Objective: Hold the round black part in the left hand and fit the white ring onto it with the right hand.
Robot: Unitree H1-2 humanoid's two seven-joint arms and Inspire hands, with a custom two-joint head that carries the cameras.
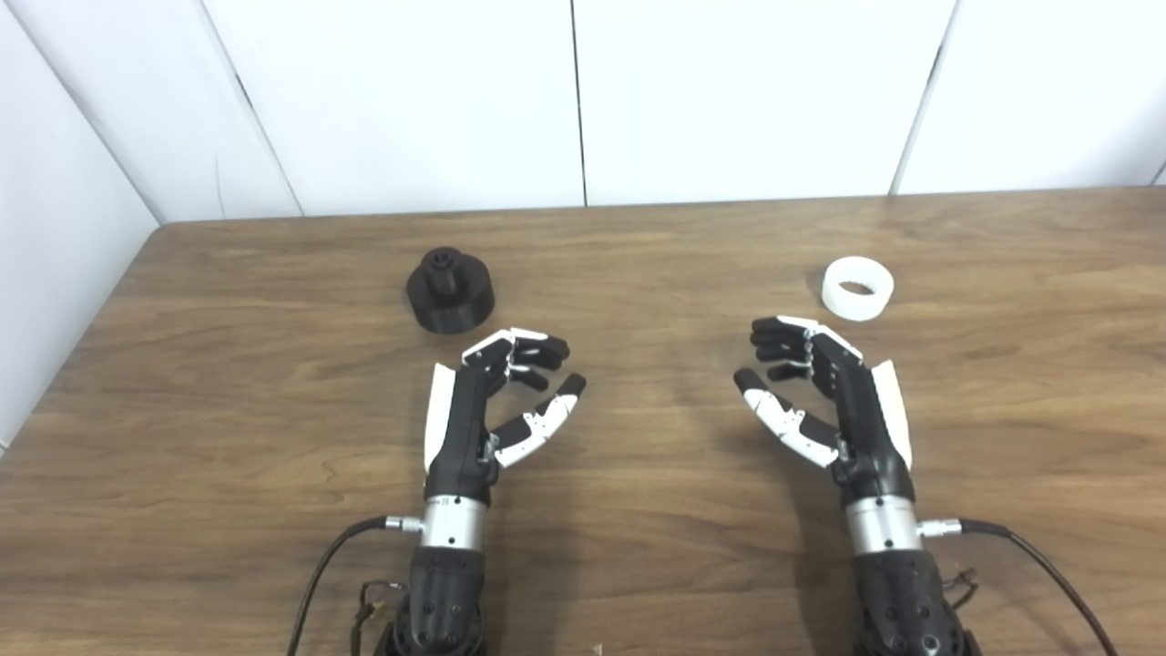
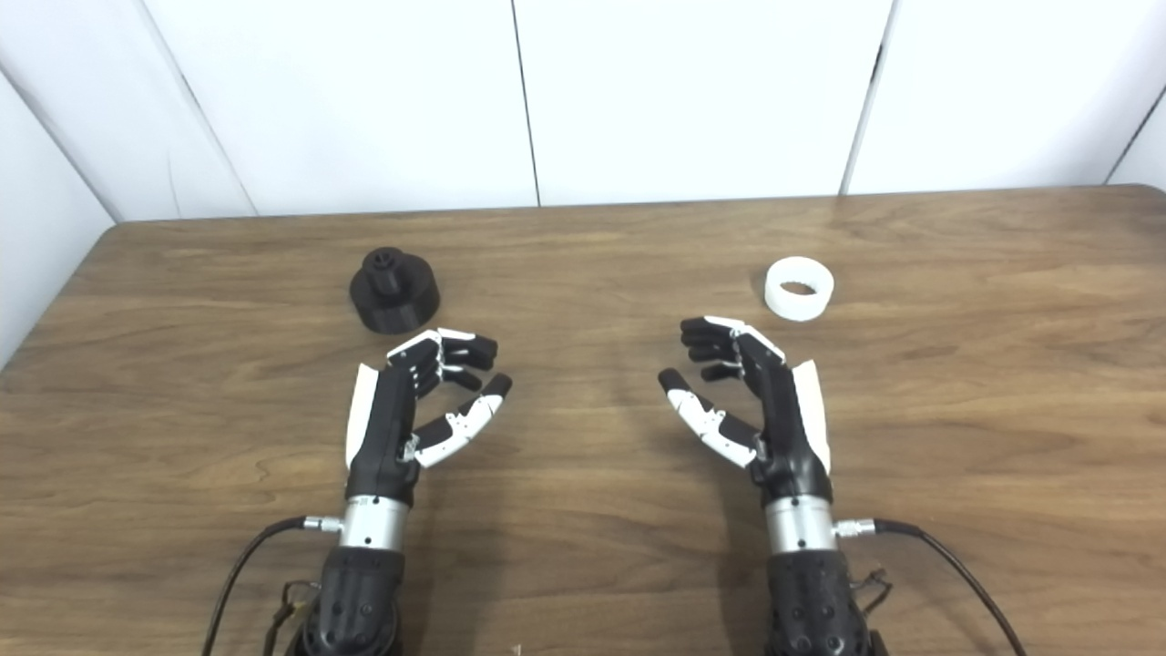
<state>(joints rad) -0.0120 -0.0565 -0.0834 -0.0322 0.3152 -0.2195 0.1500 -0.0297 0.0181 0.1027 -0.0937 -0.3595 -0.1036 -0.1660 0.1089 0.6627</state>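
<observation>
So the round black plastic part (image 1: 449, 292), a stepped disc with a knob pointing up, sits on the wooden table (image 1: 638, 547) just beyond the left hand (image 1: 487, 405), a bit to its left. That hand's empty, fingers loosely curled apart. Right hand (image 1: 824, 401) looks the same, with the short white plastic ring (image 1: 857, 288) just ahead of its fingertips, hole up.

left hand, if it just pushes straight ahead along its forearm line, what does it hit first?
Most likely the round black part. The left hand is open, fingers curled, and points away from the robot; the part sits on the table just beyond its fingertips, slightly left. It might only clip the part's right edge; depth is unclear.
</observation>
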